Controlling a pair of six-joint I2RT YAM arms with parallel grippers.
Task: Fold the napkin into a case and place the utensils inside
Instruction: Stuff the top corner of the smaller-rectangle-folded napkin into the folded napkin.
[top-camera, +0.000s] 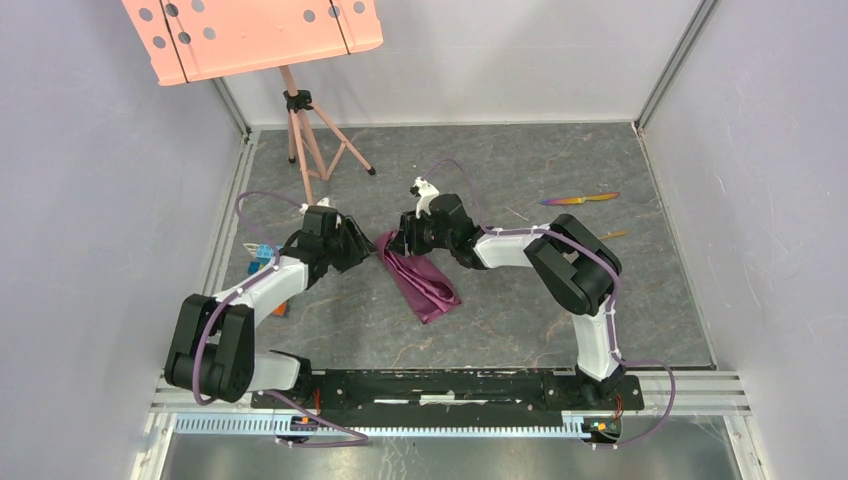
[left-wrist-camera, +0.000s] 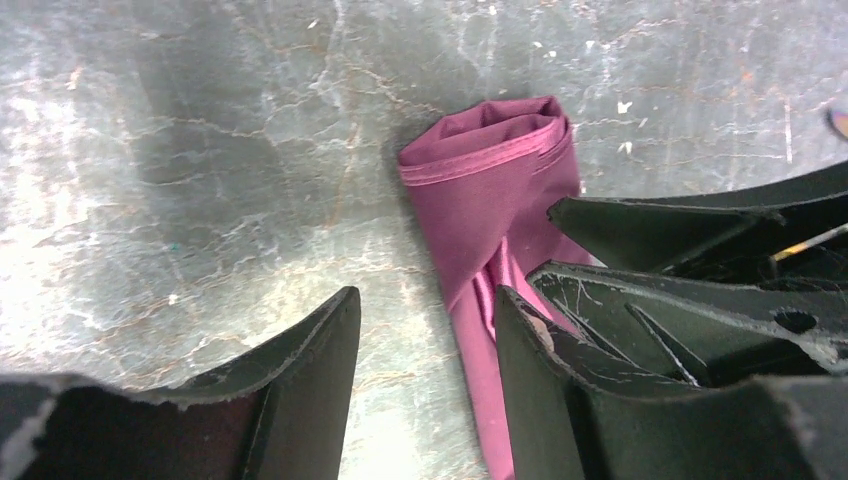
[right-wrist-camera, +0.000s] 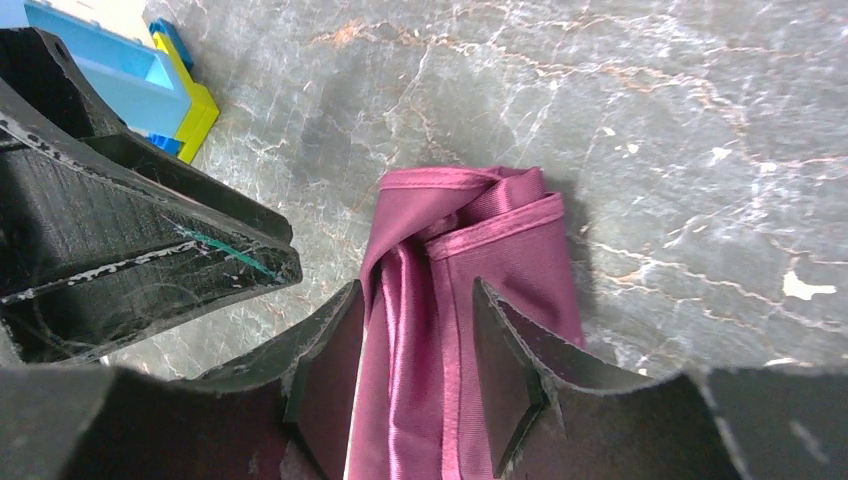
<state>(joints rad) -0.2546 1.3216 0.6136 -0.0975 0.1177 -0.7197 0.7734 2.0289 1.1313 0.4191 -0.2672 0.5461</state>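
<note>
Two claws, both mine, meet at the far end of the napkin (top-camera: 424, 284), near the middle of the grey marbled table (top-camera: 520, 320). My right claw (right-wrist-camera: 415, 375) is closing over the napkin: bunched plum cloth shows in the gap between its fingers (right-wrist-camera: 505, 370), not yet pinched, and rises from the table toward them. My left claw (left-wrist-camera: 428, 385) stands spread, just left of the right one. Bare table shows through most of its gap, and only the edge of the cloth runs along the inner side of one finger. I cannot tell whether that finger touches the cloth.

The napkin lies as a narrow folded strip, slanting from the claws at its far left end to its near right end, with a hemmed fold showing at the free end. Far right on the table, well apart from the napkin, lies the iridescent knife (top-camera: 580, 199). Nearer, just beyond my right arm's elbow, a slim gold piece, apparently the spoon (top-camera: 612, 234), is mostly hidden. Left of my left arm sits a blue-and-orange block (top-camera: 262, 254). A pink perforated stand (top-camera: 250, 35) on a tripod occupies the far left corner
</note>
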